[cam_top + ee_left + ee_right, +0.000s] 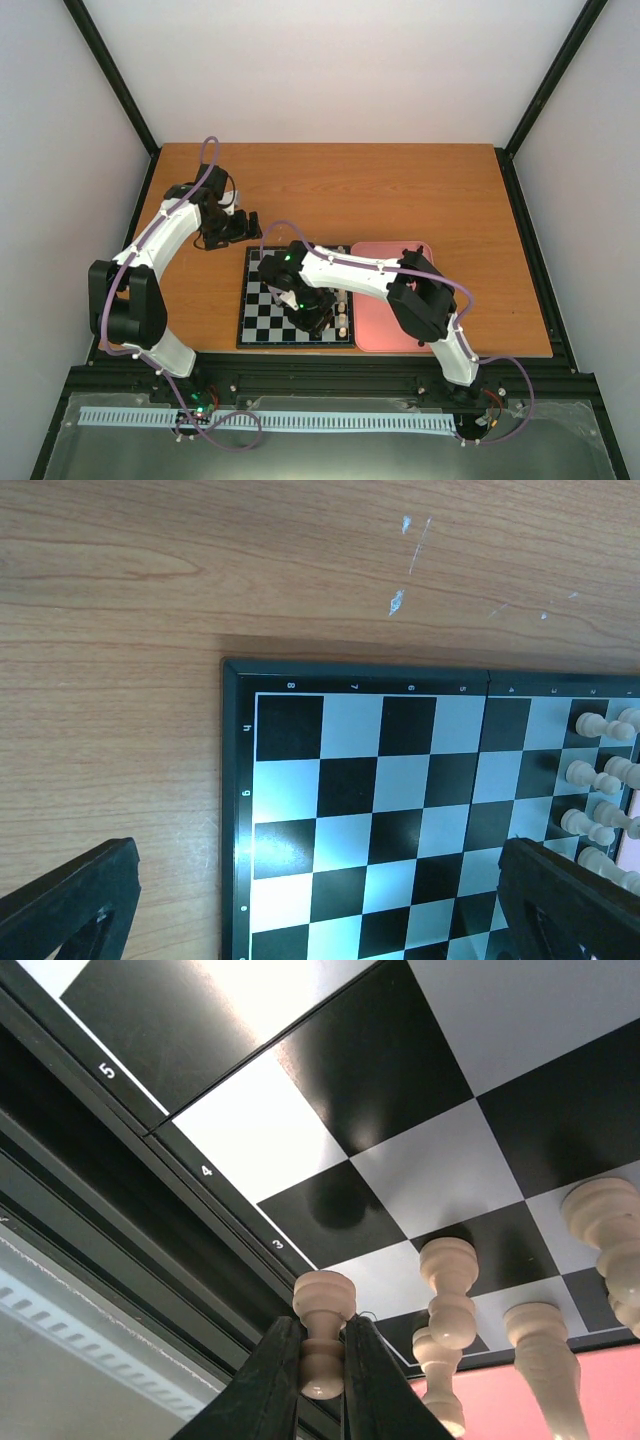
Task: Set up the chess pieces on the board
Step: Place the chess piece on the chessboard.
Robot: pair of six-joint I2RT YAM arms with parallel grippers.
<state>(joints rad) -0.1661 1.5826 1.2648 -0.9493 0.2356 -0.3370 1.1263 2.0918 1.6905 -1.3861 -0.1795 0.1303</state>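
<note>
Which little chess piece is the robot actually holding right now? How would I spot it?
Find the checkered board on the wooden table, then its near edge beside the pink tray. There the right gripper pinches a cream-white pawn. Unlike the other cream pieces standing free nearby, this one is clamped between two dark fingers.

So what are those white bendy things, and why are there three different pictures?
They are two robot arms fixed to the edge of a wooden table. One picture looks down from above. The other two come from little cameras on each arm's wrist, so you see close-ups.

On the table lies a chessboard and next to it a pink tray. Some cream chess pieces already stand along one side of the board.

The right hand is shut on one cream pawn, pinched between its two dark fingers, just above the board. The left hand is open and holds nothing.
</note>
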